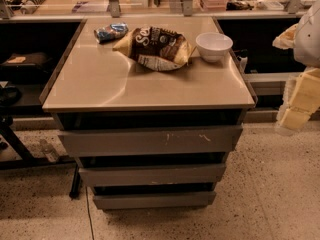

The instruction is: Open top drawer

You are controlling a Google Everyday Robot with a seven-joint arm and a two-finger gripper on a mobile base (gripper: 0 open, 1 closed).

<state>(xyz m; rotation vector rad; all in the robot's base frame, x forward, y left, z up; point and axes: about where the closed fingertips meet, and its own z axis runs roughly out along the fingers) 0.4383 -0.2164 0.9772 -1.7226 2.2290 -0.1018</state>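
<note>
1. The top drawer (150,140) is the widest grey front, sitting right under the bench (95,86) top. There's a dark gap above it and pale scuffs right of centre.
2. Two shorter grey lower drawer fronts (152,174) are stacked beneath it.
3. Up on the bench there's a crumpled brown chip bag (157,48) with white letters starting "Se", rest unreadable. A small blue packet (111,32) lies just left of it and a white bowl (214,46) to its right.
4. The claw (299,106) hangs off the bench's right side, well apart from the drawer. It's wide open.
</note>
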